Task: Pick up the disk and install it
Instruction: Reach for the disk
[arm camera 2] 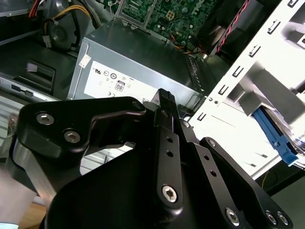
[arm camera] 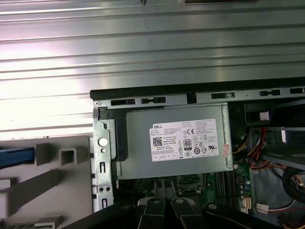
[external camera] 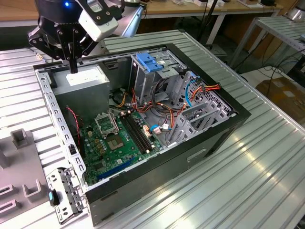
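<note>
Landmark: the grey power supply (external camera: pixel 83 78), seated in one corner of the open computer case (external camera: pixel 190 152), its white label facing up.

Gripper (external camera: pixel 73 69): hangs directly over the power supply, just above the label and not touching it. In both wrist views (arm camera: pixel 165 187) (arm camera 2: pixel 164 97) the jaws are drawn together with nothing between them.

The disk (arm camera: pixel 16 156): outside the case, well apart from the power supply, on the far side of the perforated case wall (arm camera: pixel 102 162) that borders it. It lies in a grey fixture (arm camera: pixel 66 157) on the table (external camera: pixel 248 181). The first wrist view shows just a blue strip of it. The second wrist view shows a blue rail with an end tab (arm camera 2: pixel 274 136) beneath a grey block. It is not in the case.

Inside the case: the green motherboard (external camera: pixel 114 138) lies just beside the power supply. Beyond the power supply, toward the exterior view's right, a metal drive cage carries a light-blue latch plate (external camera: pixel 148 62), with red, orange and blue cables (external camera: pixel 190 93) past it.
</note>
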`<state>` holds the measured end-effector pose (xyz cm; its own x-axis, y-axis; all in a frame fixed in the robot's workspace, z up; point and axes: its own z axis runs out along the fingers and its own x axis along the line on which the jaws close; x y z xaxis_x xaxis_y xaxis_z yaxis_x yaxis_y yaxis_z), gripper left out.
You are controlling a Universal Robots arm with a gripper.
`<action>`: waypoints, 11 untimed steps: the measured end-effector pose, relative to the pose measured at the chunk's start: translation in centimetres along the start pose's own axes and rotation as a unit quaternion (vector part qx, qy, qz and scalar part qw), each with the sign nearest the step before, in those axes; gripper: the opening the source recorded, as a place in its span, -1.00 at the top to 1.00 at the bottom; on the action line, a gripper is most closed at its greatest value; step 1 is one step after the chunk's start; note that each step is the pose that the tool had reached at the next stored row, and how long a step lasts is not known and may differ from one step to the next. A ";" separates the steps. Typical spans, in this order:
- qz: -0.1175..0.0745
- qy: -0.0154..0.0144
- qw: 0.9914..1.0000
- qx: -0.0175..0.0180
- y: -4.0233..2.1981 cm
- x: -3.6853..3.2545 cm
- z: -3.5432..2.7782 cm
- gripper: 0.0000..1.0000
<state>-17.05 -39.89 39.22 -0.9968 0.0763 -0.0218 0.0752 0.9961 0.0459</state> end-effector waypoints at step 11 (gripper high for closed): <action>0.000 0.000 1.000 0.000 -0.05 0.59 -0.01 0.79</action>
<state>-17.65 -39.89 39.21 -0.9968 0.0763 -0.0218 0.0752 0.9961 0.0459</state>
